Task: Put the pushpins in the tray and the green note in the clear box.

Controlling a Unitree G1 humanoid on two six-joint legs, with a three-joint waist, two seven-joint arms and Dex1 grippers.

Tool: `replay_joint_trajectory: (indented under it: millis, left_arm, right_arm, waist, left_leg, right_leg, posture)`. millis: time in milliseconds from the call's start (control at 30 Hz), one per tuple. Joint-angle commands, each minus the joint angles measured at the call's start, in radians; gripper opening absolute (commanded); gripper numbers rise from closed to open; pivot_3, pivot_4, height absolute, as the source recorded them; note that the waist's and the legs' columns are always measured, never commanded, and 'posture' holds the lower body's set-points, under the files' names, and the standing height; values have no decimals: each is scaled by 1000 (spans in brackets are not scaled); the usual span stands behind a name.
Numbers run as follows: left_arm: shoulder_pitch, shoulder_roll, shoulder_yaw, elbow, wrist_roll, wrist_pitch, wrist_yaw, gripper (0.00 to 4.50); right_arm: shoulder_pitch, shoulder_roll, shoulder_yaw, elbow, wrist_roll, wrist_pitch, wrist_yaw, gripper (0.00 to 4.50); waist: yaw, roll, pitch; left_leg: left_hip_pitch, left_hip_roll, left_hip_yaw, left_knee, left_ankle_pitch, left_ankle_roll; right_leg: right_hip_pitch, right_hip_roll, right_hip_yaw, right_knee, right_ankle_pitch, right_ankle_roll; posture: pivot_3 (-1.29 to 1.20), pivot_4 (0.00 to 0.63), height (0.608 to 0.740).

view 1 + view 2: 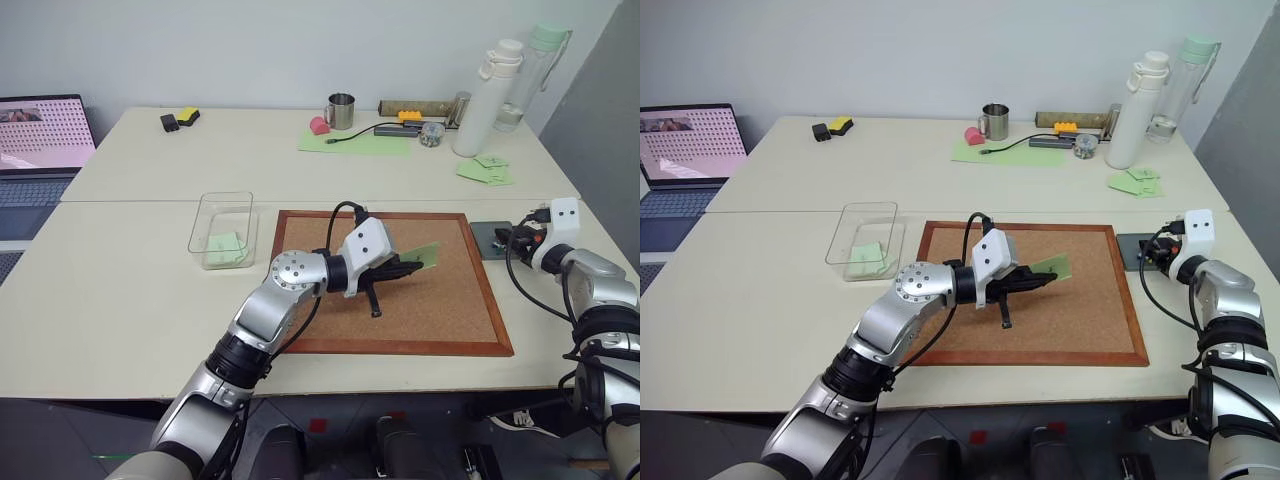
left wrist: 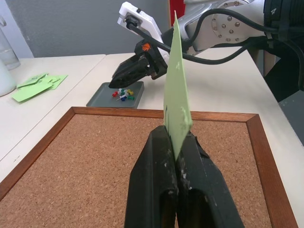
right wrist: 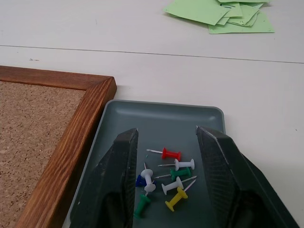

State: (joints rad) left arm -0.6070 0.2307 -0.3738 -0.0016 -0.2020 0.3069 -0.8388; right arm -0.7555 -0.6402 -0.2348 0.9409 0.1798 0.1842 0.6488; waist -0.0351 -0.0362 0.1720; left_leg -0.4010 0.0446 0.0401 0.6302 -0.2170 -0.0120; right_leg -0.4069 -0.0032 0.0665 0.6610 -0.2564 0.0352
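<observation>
Left gripper [image 2: 176, 142] pinches the green note [image 2: 176, 95] over the corkboard [image 1: 440, 300] on a pale table [image 1: 120, 290]. Right gripper [image 3: 173, 142] hangs partly open over the tray [image 3: 156, 118], where the pushpins [image 3: 166, 175] lie. Beside the corkboard, the clear box [image 1: 222, 230] holds another green slip. A laptop [image 1: 40, 140] is cut off at the edge.

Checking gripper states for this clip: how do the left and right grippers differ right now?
The left gripper is shut on the green note, which stands on edge above the corkboard; the right gripper is open and holds nothing. The left is over the corkboard; the right hangs over the tray, its fingers either side of the pushpins. Both have two black fingers.
</observation>
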Motion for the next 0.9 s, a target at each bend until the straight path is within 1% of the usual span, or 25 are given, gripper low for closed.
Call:
replay_joint_trajectory:
  millis: [33,133,233,267,333,433,533,600,700,900]
  left_arm:
    - [7,-1,67,-59,-13,31,52,0]
    - [39,15,141,-116,-20,81,122,0]
    - [71,48,264,-169,-20,150,225,0]
    - [73,66,315,-173,-7,163,274,0]
    - [69,95,394,-167,17,177,355,0]
    - [57,140,506,-131,70,171,493,0]
    - [51,171,577,-83,125,163,614,0]
    - [51,188,592,-54,152,168,656,0]
    - [73,192,578,-28,158,187,659,0]
    - [100,175,553,-20,157,199,661,0]
  right_arm:
    - [73,-28,22,-215,-1,-55,60,2006]
    - [204,-21,37,-515,49,-6,114,2006]
    - [345,7,19,-917,212,188,116,2006]
    - [390,19,20,-1069,290,271,98,2006]
    - [448,40,27,-1283,411,402,52,2006]
    - [498,73,68,-1509,538,543,-31,2006]
    - [496,115,111,-1608,604,607,-102,2006]
    - [482,144,133,-1636,630,630,-141,2006]
    - [465,171,158,-1649,641,646,-181,2006]
    - [457,176,167,-1651,651,648,-216,2006]
  waist:
    - [0,0,0]
    - [1,0,0]
    - [0,2,0]
    - [-4,2,0]
    - [-6,3,1]
    - [-6,2,1]
    - [3,1,1]
    - [5,0,1]
    - [12,-1,1]
    - [10,-2,1]
  left_leg:
    - [0,0,0,0,0,0]
    - [0,1,-3,0,0,0]
    - [0,1,-6,0,0,0]
    - [-1,2,-7,0,0,0]
    - [0,2,-8,0,0,0]
    - [0,3,-10,0,0,0]
    - [0,2,-9,0,0,0]
    - [0,2,-8,0,0,0]
    - [-1,1,-8,1,0,0]
    - [-2,1,-7,1,0,0]
  right_leg:
    - [0,0,0,0,0,0]
    - [0,0,-1,0,0,1]
    - [0,0,-1,1,-2,2]
    - [0,0,-1,2,-2,3]
    - [0,1,-1,3,-3,5]
    - [0,1,-2,4,-3,5]
    - [1,0,-4,2,-3,5]
    - [1,-2,-4,2,-3,6]
    - [1,-4,-5,0,-2,5]
    - [1,-7,-4,-1,0,4]
  posture:
    - [0,150,740]
    - [0,150,740]
    - [0,150,740]
    - [0,150,740]
    - [0,150,740]
    - [0,150,740]
    - [0,150,740]
    - [0,150,740]
    - [0,150,740]
    - [0,150,740]
